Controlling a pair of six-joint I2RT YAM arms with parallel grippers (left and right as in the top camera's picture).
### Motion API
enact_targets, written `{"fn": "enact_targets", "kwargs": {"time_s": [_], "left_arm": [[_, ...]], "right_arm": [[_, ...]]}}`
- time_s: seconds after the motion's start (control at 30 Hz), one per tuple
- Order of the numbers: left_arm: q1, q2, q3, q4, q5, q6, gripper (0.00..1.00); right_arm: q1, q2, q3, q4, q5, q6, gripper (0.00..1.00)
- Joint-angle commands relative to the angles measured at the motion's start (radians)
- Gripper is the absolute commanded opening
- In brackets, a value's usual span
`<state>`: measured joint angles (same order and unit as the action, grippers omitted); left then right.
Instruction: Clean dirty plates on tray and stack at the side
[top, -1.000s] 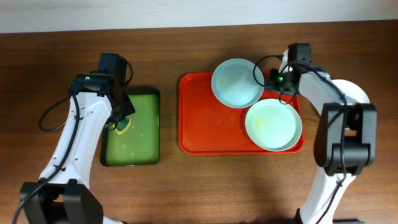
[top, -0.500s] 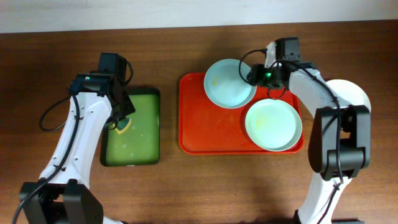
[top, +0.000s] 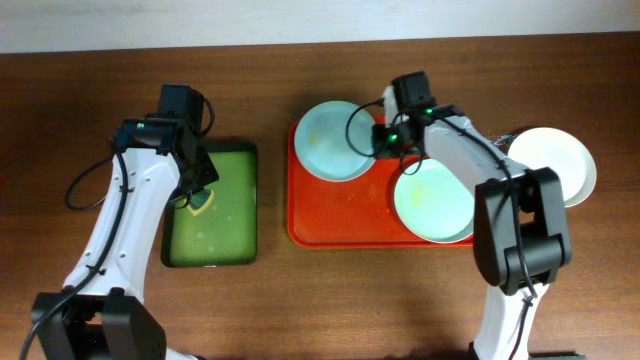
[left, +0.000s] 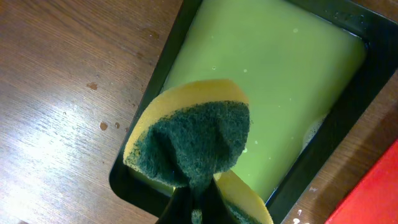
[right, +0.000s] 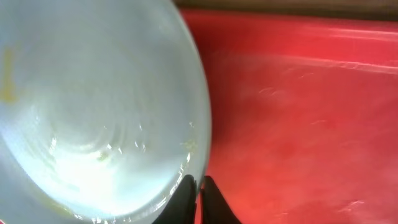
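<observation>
The red tray (top: 340, 215) lies mid-table. A pale blue plate (top: 330, 140) hangs over the tray's far left corner, and my right gripper (top: 378, 138) is shut on its right rim; in the right wrist view the plate (right: 93, 106) fills the left and the fingers (right: 198, 186) pinch its edge above the tray (right: 298, 112). A second mint plate (top: 432, 200) with a yellowish smear lies on the tray's right. A third white plate (top: 553, 162) lies on the table right of the tray. My left gripper (top: 196, 190) is shut on a yellow-green sponge (left: 193, 143) over the green tray (left: 280, 81).
The green dark-rimmed tray (top: 215, 215) holds soapy green liquid at the left. Bare wooden table (top: 320, 300) runs along the front. A pale wall edge runs along the back.
My right gripper has dragged the pale blue plate leftward across the tray's far side, to overhang its left corner. The white plate at right is more uncovered. The left arm has not moved.
</observation>
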<state>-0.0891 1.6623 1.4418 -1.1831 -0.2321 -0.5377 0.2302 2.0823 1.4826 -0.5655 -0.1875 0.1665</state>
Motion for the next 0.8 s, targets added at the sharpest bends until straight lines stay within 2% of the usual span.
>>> {"fn": "enact_targets", "kwargs": {"time_s": [0.0, 0.17, 0.2, 0.27, 0.33, 0.4, 0.43, 0.53, 0.63, 0.67, 0.73, 0.77], "left_arm": [[0.002, -0.006, -0.001, 0.003, 0.007, 0.019, 0.0], [0.002, -0.006, -0.001, 0.005, 0.007, 0.019, 0.0], [0.002, -0.006, -0.001, 0.006, 0.007, 0.019, 0.0], [0.002, -0.006, -0.001, 0.008, 0.007, 0.019, 0.0], [0.002, -0.006, -0.001, 0.008, 0.007, 0.019, 0.0], [0.002, -0.006, -0.001, 0.012, 0.008, 0.019, 0.0], [0.002, -0.006, -0.001, 0.015, 0.008, 0.019, 0.0], [0.002, -0.006, -0.001, 0.015, 0.008, 0.019, 0.0], [0.002, -0.006, -0.001, 0.014, 0.008, 0.019, 0.0], [0.002, -0.006, -0.001, 0.014, 0.008, 0.019, 0.0], [0.002, -0.006, -0.002, 0.0, 0.045, 0.02, 0.0], [0.0, -0.006, -0.003, 0.001, 0.079, 0.025, 0.0]], "right_arm": [[0.025, 0.013, -0.007, -0.048, -0.074, -0.031, 0.04], [0.022, 0.011, -0.006, -0.17, -0.064, -0.107, 0.04], [0.022, 0.011, 0.002, -0.169, -0.064, -0.107, 0.1], [0.022, 0.011, 0.04, -0.172, -0.072, -0.082, 0.29], [0.022, 0.011, 0.101, -0.21, -0.081, -0.028, 0.3], [0.025, 0.011, 0.118, -0.169, -0.097, 0.005, 0.4], [0.025, 0.018, 0.115, -0.137, -0.089, 0.04, 0.41], [0.025, 0.074, 0.1, -0.081, 0.008, 0.205, 0.4], [0.026, 0.122, 0.099, -0.08, 0.005, 0.213, 0.39], [0.026, 0.126, 0.097, -0.094, 0.005, 0.212, 0.35], [0.026, 0.126, 0.098, -0.131, 0.0, 0.205, 0.09], [0.024, 0.125, 0.098, -0.169, 0.0, 0.205, 0.04]]}}
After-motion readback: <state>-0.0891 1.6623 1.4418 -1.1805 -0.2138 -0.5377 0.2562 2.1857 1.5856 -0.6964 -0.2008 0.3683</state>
